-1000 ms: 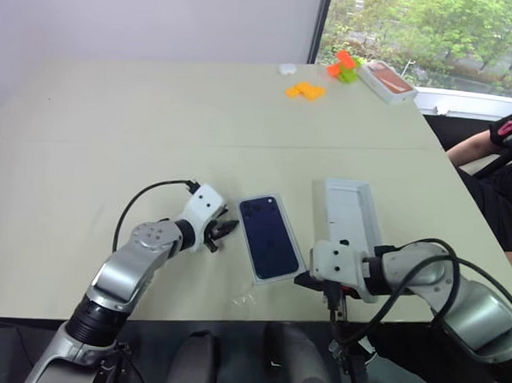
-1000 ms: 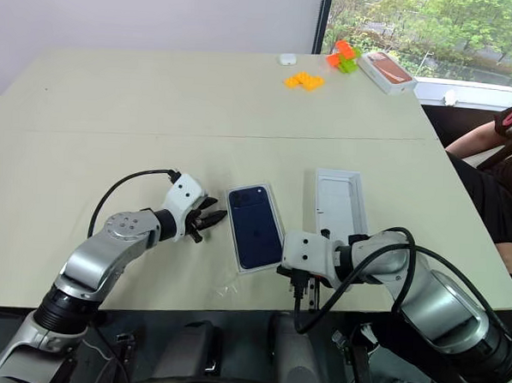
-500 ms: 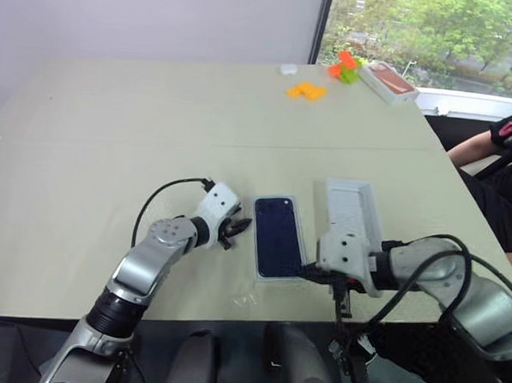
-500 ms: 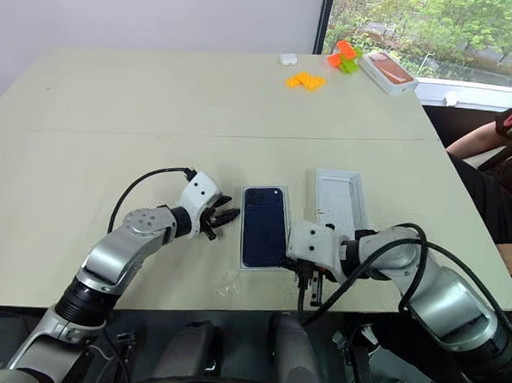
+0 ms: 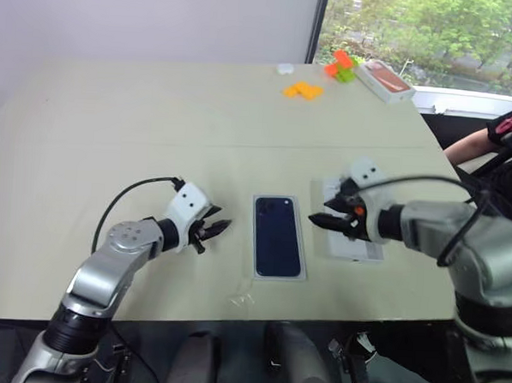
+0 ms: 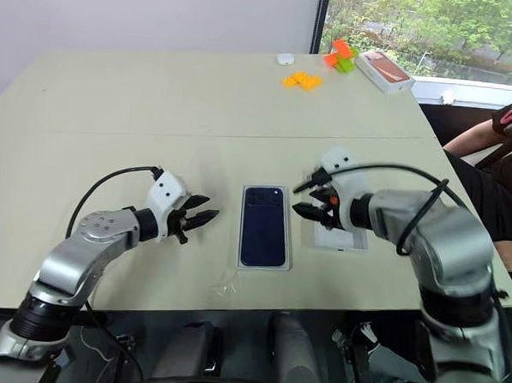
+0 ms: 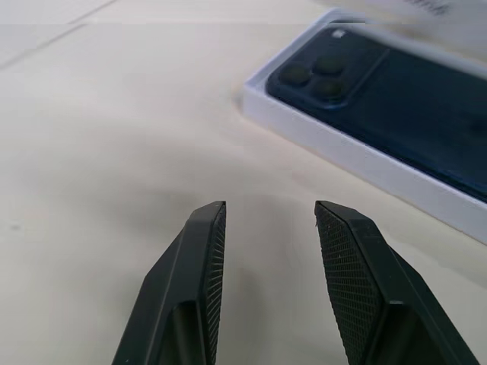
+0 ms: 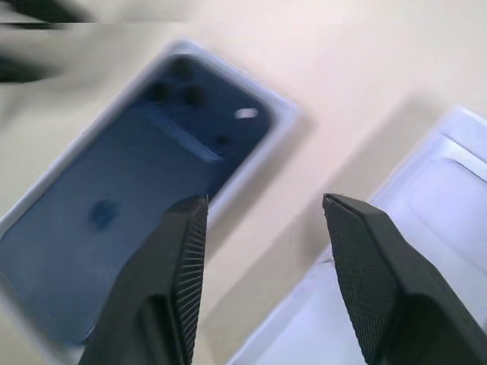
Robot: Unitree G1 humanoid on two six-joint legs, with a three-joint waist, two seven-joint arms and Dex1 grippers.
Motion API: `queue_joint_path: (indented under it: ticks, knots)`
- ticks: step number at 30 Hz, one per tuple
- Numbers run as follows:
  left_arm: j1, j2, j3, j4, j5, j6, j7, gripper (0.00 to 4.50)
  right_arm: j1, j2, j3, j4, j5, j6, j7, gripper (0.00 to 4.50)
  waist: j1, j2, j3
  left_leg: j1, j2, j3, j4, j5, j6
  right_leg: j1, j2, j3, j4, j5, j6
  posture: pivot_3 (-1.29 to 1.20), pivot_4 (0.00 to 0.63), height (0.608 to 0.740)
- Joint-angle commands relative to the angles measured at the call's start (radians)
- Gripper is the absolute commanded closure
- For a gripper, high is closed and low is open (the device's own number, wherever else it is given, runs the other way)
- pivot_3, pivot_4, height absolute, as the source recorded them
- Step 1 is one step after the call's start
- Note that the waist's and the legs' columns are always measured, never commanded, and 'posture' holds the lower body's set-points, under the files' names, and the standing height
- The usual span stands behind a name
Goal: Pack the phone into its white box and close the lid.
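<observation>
Table (image 5: 157, 109) pale beige, window (image 5: 419, 28) beyond far corner

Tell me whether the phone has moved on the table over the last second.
Yes. The phone in the white box has turned from slanted to square with the table's near edge.

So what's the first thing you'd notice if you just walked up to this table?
Probably the dark blue phone lying in its white box near the front edge of the table. Two black open grippers point at it, the left gripper on one side and the right gripper on the other, above the white lid. Bright orange blocks sit far back by the window.
</observation>
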Motion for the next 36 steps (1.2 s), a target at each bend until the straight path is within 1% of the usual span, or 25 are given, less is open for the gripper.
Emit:
queue_joint_path:
  ticks: [1,4,7,9,15,20,23,26,27,30,32,34,35,36]
  knots:
    - [0.025,0.062,0.008,-0.057,-0.026,-0.104,-0.115,2.53,-0.046,0.004,0.021,0.068,-0.01,0.015,-0.14,1.86,-0.001,0.0,0.0,0.0,0.0,0.0,0.0,-0.001,0.001,0.0,0.0,0.0,-0.001,0.001,-0.002,0.0,0.15,0.74]
    - [0.049,0.104,-0.002,-0.076,-0.035,-0.141,-0.175,2.53,-0.055,-0.001,0.029,0.113,0.017,0.015,-0.228,1.86,-0.003,0.0,0.0,-0.001,0.0,0.001,0.0,-0.002,0.003,-0.001,-0.001,0.002,-0.002,0.002,-0.003,0.0,0.15,0.74]
    - [0.071,0.125,-0.005,-0.104,-0.049,-0.156,-0.215,2.53,-0.047,0.009,0.019,0.137,0.081,0.015,-0.289,1.86,-0.005,0.0,0.0,-0.001,0.0,0.002,0.0,-0.002,0.004,-0.001,-0.002,0.004,-0.002,0.001,-0.002,0.0,0.15,0.74]
    - [0.075,0.125,-0.005,-0.113,-0.047,-0.152,-0.211,2.53,-0.039,0.012,0.013,0.145,0.137,0.015,-0.333,1.86,-0.006,0.0,0.0,-0.001,0.0,0.002,0.0,-0.002,0.004,-0.001,-0.002,0.004,-0.002,-0.001,0.002,0.0,0.15,0.74]
    - [0.076,0.118,-0.01,-0.109,-0.038,-0.141,-0.192,2.53,-0.038,0.023,-0.001,0.171,0.314,0.015,-0.488,1.86,-0.008,0.0,0.0,0.0,0.0,0.001,0.0,-0.002,0.004,-0.001,0.001,0.004,-0.001,-0.001,0.002,0.0,0.15,0.74]
    - [0.076,0.109,-0.014,-0.108,-0.042,-0.135,-0.18,2.53,-0.002,0.035,-0.008,0.208,0.45,0.015,-0.648,1.86,-0.009,0.0,0.0,0.0,0.001,0.001,0.0,-0.003,0.005,-0.001,0.001,0.004,-0.001,-0.001,0.002,0.0,0.15,0.74]
    - [0.072,0.103,-0.01,-0.103,-0.05,-0.133,-0.175,2.53,0.019,0.046,-0.003,0.208,0.532,0.015,-0.729,2.62,-0.009,0.0,0.0,0.0,0.002,0.001,0.0,-0.003,0.005,-0.001,0.001,0.004,-0.001,-0.001,0.002,0.0,0.15,0.74]
    - [0.073,0.1,-0.005,-0.1,-0.049,-0.134,-0.172,2.53,0.006,0.06,-0.017,0.219,0.614,0.015,-0.809,4.19,-0.009,0.0,0.0,0.0,0.002,0.001,0.0,-0.003,0.005,-0.001,0.0,0.005,-0.001,-0.001,0.002,0.0,0.15,0.74]
    - [0.075,0.098,0.001,-0.097,-0.049,-0.133,-0.167,2.53,-0.01,0.059,-0.027,0.222,0.633,0.015,-0.83,4.49,-0.009,0.0,0.0,0.0,0.002,0.001,0.0,-0.003,0.005,-0.001,0.0,0.005,-0.002,-0.001,0.002,0.0,0.15,0.74]
    - [0.083,0.1,0.025,-0.081,-0.047,-0.138,-0.154,2.53,-0.064,0.057,-0.076,0.234,0.679,0.015,-0.872,4.49,-0.014,0.001,0.0,0.0,0.002,0.002,0.0,-0.003,0.005,-0.001,0.0,0.005,-0.001,-0.001,0.002,0.0,0.15,0.74]
    - [0.084,0.104,0.054,-0.048,-0.039,-0.144,-0.135,2.53,-0.113,0.06,-0.112,0.185,0.663,0.015,-0.818,4.49,-0.017,0.001,0.001,0.0,0.002,0.001,0.0,-0.003,0.005,-0.002,0.001,0.005,-0.001,-0.001,0.002,0.0,0.15,0.74]
    - [0.085,0.11,0.082,-0.013,-0.029,-0.16,-0.122,2.53,-0.13,0.092,-0.181,0.17,0.733,0.002,-0.765,4.49,-0.023,0.001,0.0,-0.001,0.002,0.001,0.0,-0.003,0.005,-0.003,0.002,0.004,-0.001,-0.001,0.002,0.0,0.15,0.74]
    - [0.083,0.111,0.112,0.02,-0.027,-0.17,-0.109,2.53,-0.111,0.136,-0.222,0.175,0.901,-0.081,-0.756,4.49,-0.025,0.001,0.0,-0.001,0.003,0.001,-0.001,-0.003,0.005,-0.003,0.002,0.004,-0.001,-0.001,0.003,0.0,0.15,0.74]
    - [0.081,0.111,0.133,0.044,-0.026,-0.178,-0.1,2.53,-0.098,0.17,-0.252,0.178,1.019,-0.137,-0.749,4.49,-0.028,0.0,0.0,-0.001,0.003,0.001,-0.001,-0.003,0.006,-0.003,0.003,0.003,-0.001,0.0,0.005,0.0,0.15,0.74]
